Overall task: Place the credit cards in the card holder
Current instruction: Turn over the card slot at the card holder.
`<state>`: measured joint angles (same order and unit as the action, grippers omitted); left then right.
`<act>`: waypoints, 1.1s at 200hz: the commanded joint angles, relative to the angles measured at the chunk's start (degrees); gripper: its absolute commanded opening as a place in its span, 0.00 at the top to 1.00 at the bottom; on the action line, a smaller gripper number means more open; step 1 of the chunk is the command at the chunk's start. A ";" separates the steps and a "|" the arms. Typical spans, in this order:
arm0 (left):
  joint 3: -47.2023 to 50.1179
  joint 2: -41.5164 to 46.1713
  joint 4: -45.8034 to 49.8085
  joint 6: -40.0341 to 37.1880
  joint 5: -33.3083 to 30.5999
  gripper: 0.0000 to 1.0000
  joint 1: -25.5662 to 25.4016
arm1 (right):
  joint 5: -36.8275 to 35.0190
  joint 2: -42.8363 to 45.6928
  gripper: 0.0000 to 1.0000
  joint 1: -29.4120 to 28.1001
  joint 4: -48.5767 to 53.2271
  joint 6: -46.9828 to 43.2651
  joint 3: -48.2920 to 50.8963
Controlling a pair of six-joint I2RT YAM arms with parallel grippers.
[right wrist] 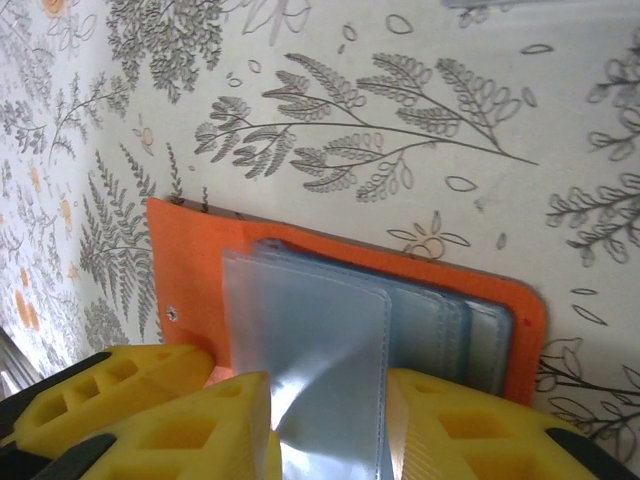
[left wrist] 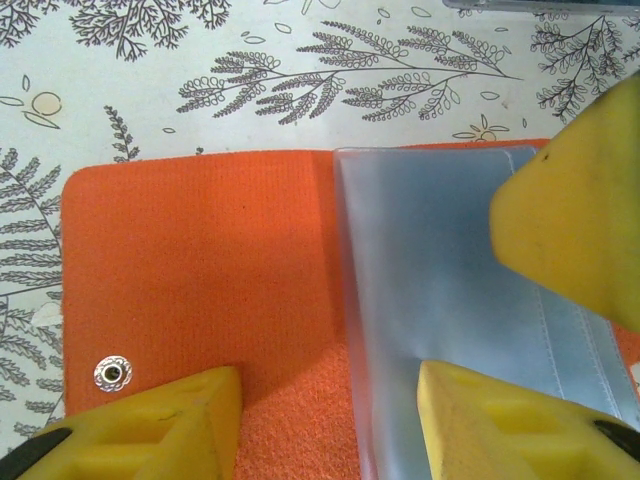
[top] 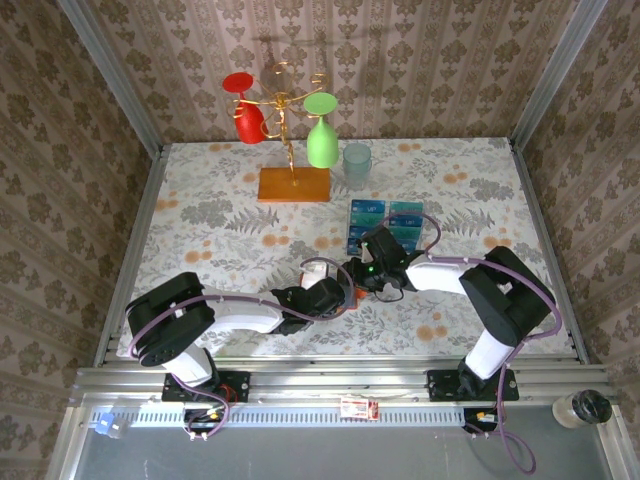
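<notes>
Your two arms, item by item:
- Left arm (top: 245, 317) and right arm (top: 440, 272): white tubular links between bulky black joint housings.
- Purple cable (top: 545, 290): one looped along the outside of each arm.
- Black base mount (top: 205, 385): one under each arm.
- Left gripper (left wrist: 330, 420) and right gripper (right wrist: 330, 430): yellow wedge-shaped plastic fingers (right wrist: 470, 430) with triangular cut-outs, on black carriers.
- Small green light (top: 371, 268): on your right wrist.
</notes>
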<state>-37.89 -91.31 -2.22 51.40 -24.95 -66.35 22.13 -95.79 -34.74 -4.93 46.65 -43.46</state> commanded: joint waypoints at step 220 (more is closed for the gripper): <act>9.47 25.55 5.57 0.48 -3.79 0.19 5.69 | 3.39 2.27 0.36 -5.59 -0.52 6.22 -4.86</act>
<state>-29.50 -69.19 1.54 51.22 -26.28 -62.61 25.89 -93.69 -38.35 -6.24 51.62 -46.09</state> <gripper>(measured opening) 0.778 0.630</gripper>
